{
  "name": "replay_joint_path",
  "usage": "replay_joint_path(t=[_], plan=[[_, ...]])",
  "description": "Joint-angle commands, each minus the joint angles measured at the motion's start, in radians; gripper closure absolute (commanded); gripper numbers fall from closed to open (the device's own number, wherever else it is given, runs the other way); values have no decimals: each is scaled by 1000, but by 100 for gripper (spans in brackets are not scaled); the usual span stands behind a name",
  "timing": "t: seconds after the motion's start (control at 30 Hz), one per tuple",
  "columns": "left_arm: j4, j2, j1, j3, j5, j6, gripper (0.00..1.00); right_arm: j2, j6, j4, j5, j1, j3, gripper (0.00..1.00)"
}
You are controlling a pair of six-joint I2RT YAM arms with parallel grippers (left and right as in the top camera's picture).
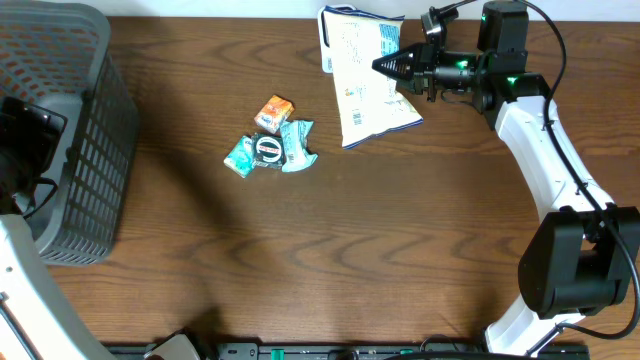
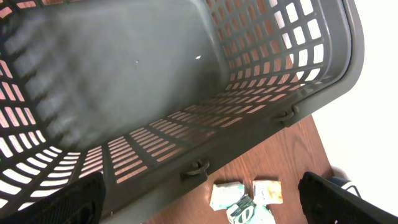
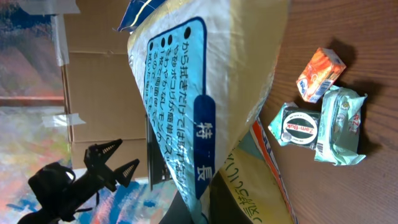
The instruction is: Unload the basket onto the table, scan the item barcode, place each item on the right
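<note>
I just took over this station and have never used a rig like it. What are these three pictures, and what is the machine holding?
Two robot arms work at a wooden table. One picture looks down from above; the other two come from cameras on each wrist. The right pincer is shut on a packet of cleaning wipes, which fills the right wrist view. The left pincer is open and empty above a grey basket. An orange box, teal packets and a small tin lie mid-table.
</note>
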Motion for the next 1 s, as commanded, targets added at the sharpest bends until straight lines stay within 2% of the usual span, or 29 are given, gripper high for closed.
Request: replay_joint_path(t=[0.0,0.43,0.57,0.6,0.73,0.77,0.97], plan=[[-2,-7,3,14,-5,-8,2,-28,-3,5,-11,6,8,99],[-2,-7,3,14,-5,-8,2,-28,-14,2,7,21,8,99],[-2,-7,3,14,-5,-8,2,-28,-54,-9,16,25,8,99],[-2,-7,3,14,-5,-8,2,-28,-103,-48,46,30,8,99],[-2,-7,3,14,-5,-8,2,-28,-292,-236,259,50,8,99],[-2,-7,3,14,-5,-8,2,-28,-392,-333,433,66,8,99],[-2,-7,3,14,-5,-8,3,-28,-554,-512,1060,161,8,99]])
